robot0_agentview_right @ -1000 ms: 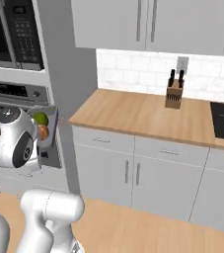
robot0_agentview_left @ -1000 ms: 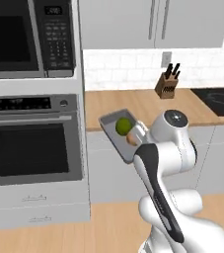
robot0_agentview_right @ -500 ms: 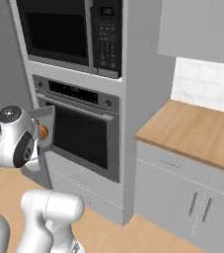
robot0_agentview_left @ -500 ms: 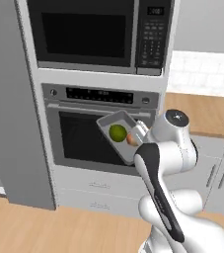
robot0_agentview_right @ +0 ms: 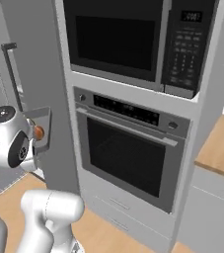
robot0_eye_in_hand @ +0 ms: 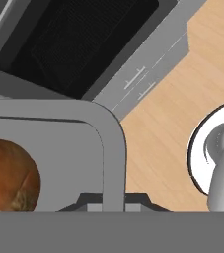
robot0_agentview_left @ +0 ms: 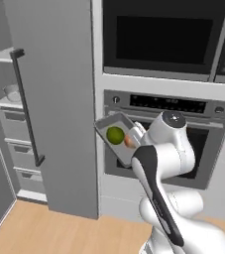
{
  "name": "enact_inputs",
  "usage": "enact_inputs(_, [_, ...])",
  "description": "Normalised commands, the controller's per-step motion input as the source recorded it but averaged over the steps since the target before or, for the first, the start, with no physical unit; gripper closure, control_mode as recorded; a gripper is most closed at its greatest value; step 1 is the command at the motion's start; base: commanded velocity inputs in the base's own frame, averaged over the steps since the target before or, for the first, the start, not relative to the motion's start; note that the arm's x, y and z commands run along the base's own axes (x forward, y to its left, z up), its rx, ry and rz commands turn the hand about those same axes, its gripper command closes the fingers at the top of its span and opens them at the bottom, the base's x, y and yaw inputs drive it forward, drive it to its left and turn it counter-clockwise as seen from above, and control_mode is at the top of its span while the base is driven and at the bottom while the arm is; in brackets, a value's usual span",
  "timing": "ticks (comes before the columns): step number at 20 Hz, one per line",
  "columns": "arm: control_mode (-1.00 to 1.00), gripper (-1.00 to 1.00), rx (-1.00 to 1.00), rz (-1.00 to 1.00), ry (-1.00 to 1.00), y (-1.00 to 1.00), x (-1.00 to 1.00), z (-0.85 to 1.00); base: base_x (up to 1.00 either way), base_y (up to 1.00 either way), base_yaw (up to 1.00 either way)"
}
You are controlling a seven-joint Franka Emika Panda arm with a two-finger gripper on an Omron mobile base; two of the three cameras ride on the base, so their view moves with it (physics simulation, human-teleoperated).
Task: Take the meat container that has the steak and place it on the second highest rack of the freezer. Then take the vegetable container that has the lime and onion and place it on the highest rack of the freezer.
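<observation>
I'm watching the freezer (robot0_agentview_left: 54,99) door edge: vegetable container (robot0_agentview_left: 115,139) is riding just right of it, tilted, gripper (robot0_eye_in_hand: 111,200) clenched on its rim. Lime (robot0_agentview_left: 115,135) and onion (robot0_agentview_left: 130,141) risking rolling out or clipping it.

Even, diffuse, moderately bright illumination is observed in all views, with no distinct source identifiable and only faint, soft shadows cast. No glare is noted on the dark oven glass (robot0_agentview_right: 128,157). Rendering is slightly soft; no edge distortion is detected.
</observation>
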Motion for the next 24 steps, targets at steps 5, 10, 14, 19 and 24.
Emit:
enact_inputs(5, [1.00,1.00,0.00,0.00,0.00,0.00,0.00,0.00,0.86,1.00,-0.26])
enact_inputs(10, [1.00,1.00,0.00,0.00,0.00,0.00,0.00,0.00,-0.13,1.00,-0.12])
enact_inputs(14, [1.00,1.00,0.00,0.00,0.00,0.00,0.00,0.00,-0.06,1.00,-0.05])
enact_inputs(19, [1.00,1.00,0.00,0.00,0.00,0.00,0.00,0.00,0.28,0.91,-0.15])
enact_inputs(24, [1.00,1.00,0.00,0.00,0.00,0.00,0.00,0.00,0.43,0.14,-0.22])
